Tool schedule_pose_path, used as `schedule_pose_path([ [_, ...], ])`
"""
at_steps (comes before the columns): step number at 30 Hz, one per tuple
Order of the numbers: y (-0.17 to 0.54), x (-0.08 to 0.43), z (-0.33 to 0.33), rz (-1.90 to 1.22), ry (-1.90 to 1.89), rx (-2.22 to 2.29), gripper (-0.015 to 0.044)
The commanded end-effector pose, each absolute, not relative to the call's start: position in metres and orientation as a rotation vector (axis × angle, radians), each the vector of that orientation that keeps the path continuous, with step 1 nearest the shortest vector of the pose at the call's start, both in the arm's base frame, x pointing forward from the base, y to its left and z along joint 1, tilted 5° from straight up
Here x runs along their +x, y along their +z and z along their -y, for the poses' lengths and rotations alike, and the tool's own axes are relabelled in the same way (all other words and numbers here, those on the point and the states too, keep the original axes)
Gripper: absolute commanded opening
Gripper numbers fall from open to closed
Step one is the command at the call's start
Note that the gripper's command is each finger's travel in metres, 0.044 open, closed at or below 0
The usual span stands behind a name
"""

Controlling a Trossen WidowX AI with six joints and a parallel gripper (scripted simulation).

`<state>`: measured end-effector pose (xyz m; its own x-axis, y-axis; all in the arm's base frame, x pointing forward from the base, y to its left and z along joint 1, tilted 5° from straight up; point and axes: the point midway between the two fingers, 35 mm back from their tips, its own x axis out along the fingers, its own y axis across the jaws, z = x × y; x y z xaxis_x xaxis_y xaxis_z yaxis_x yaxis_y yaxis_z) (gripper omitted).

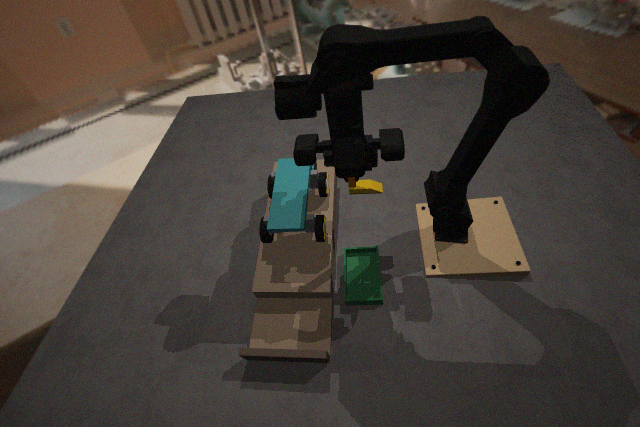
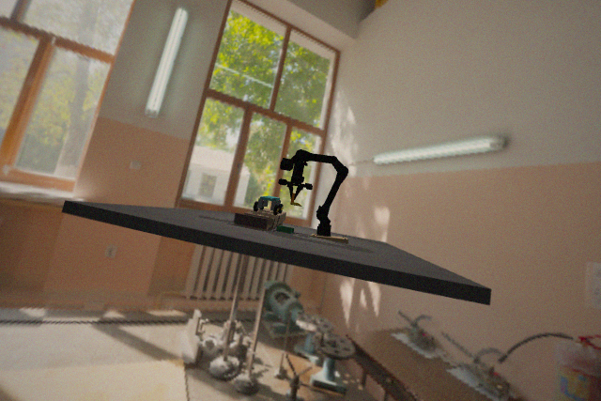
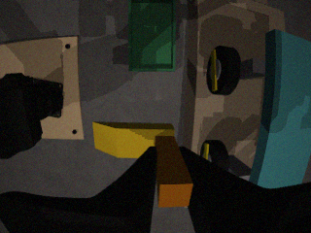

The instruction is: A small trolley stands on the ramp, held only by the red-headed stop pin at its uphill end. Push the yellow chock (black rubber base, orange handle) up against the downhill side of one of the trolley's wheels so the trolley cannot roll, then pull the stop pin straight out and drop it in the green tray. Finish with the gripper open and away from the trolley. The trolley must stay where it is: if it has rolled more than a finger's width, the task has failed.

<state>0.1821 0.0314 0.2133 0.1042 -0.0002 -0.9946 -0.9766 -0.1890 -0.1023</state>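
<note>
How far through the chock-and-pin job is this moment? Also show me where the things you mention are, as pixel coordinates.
Done: the hand (image 1: 351, 178) (image 2: 294, 196) (image 3: 166, 153) has the yellow chock (image 1: 368, 187) (image 2: 295, 204) (image 3: 121, 141) by its orange handle, off the table.
In hand: bringing it to the trolley (image 1: 290, 195) (image 2: 269, 199) (image 3: 288, 116); no wheel is chocked.
Left: placing the chock, pulling the pin (hidden now), dropping it in the green tray (image 1: 363, 302) (image 2: 285, 229) (image 3: 152, 69), which holds nothing, and backing away open.

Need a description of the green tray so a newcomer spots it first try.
On the dark table, find the wooden ramp carrying the trolley with the teal top. The green tray lies beside it, between the ramp and the arm's tan base plate. It is a shallow, open rectangle with raised sides, whereas the base plate is flat, with dark dots at its corners.
</note>
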Motion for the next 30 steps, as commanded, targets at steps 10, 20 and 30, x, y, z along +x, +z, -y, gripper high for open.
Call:
schedule_pose_path([
  [10, 0.211, 0.183, -0.068, -1.047, 1.262, -1.397, 0.0000],
  [20, 0.209, 0.183, -0.102, -1.045, 1.263, -1.395, 0.0000],
  [30, 0.206, 0.183, -0.142, -1.042, 1.265, -1.391, 0.0000],
])
